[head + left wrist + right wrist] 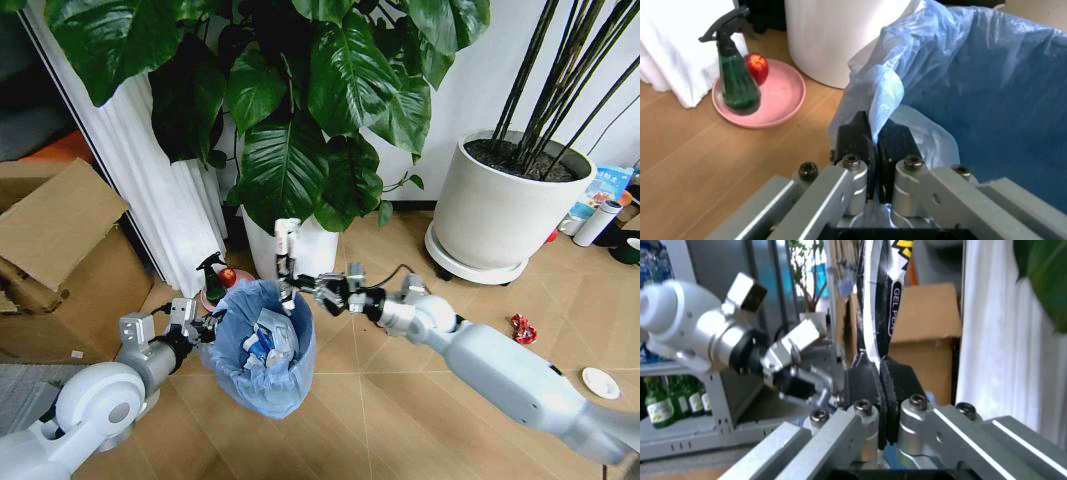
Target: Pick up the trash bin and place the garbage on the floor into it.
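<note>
Head view: left gripper (207,326) pinches the trash bin (262,345) liner; right gripper (300,287) clamps a wrapper (287,252)—probably over the opening—so release only once centred.

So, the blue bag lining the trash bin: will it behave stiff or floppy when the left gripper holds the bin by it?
Probably floppy: the bag looks thin, translucent and crinkled, and bunches where the left gripper pinches it. The trash bin seems light, holding only scraps, so it may sway or tilt. The film could slip or tear if pulled hard.
</note>
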Motion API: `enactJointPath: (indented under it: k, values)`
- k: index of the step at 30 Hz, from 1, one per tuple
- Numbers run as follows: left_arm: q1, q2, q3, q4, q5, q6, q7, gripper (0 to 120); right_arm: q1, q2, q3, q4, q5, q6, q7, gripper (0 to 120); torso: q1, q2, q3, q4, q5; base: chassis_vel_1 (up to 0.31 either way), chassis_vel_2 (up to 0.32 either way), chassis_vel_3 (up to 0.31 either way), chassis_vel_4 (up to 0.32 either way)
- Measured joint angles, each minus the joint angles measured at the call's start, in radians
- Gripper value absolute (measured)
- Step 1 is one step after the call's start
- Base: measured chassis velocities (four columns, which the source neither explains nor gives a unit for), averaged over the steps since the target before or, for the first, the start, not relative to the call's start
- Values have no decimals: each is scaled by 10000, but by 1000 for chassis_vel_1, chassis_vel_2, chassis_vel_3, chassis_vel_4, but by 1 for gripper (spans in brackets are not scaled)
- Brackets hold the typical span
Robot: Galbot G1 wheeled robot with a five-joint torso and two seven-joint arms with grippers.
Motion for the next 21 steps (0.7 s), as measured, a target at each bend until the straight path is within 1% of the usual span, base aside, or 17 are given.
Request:
enactJointPath:
  k: [5,6,7,9,10,11,15,16,17,18,19,21]
  values:
    - [-4,-34,-9,-5,-2,2,14,0,234,69,-298,-311,-280,-69,-105,0,0,0,0,-1,1,0,0,0,0]
    - [-21,-42,-10,16,-2,2,19,0,329,11,-335,-321,-408,-129,-161,6,0,0,-1,-1,2,0,0,0,0]
    - [-21,-42,-10,16,-2,2,19,0,329,11,-335,-321,-408,-129,-161,6,0,0,-1,-1,2,0,0,0,0]
    - [-47,-47,-11,50,-2,4,23,0,479,-110,-419,-309,-485,-182,-213,14,0,0,-1,-1,0,0,0,0,0]
    - [-70,-56,-10,69,-1,3,27,0,614,-222,-517,-260,-497,-204,-221,20,0,0,0,-1,1,0,0,0,0]
    - [-70,-56,-10,69,-1,3,27,0,614,-222,-517,-260,-497,-204,-221,20,0,0,0,-1,1,0,0,0,0]
    - [-144,-95,-1,120,5,6,30,0,996,-578,-870,-13,-489,-262,-225,39,0,0,-1,-2,1,0,0,0,0]
    - [-144,-95,-1,120,5,6,30,0,996,-578,-870,-13,-489,-262,-225,39,0,0,-1,-2,1,0,0,0,0]
    - [-156,-106,3,127,5,8,30,0,1072,-633,-939,32,-480,-273,-226,41,0,0,-1,-1,2,0,0,0,0]
    - [-167,-117,4,135,6,10,30,0,1146,-683,-997,68,-469,-283,-227,47,0,0,-1,-1,1,0,0,0,0]
    - [-167,-117,4,135,6,10,30,0,1146,-683,-997,68,-469,-283,-227,47,0,0,-1,-1,1,0,0,0,0]
    - [-181,-145,5,141,10,10,31,0,1234,-741,-1039,124,-429,-287,-238,59,0,0,-1,0,2,0,0,0,0]
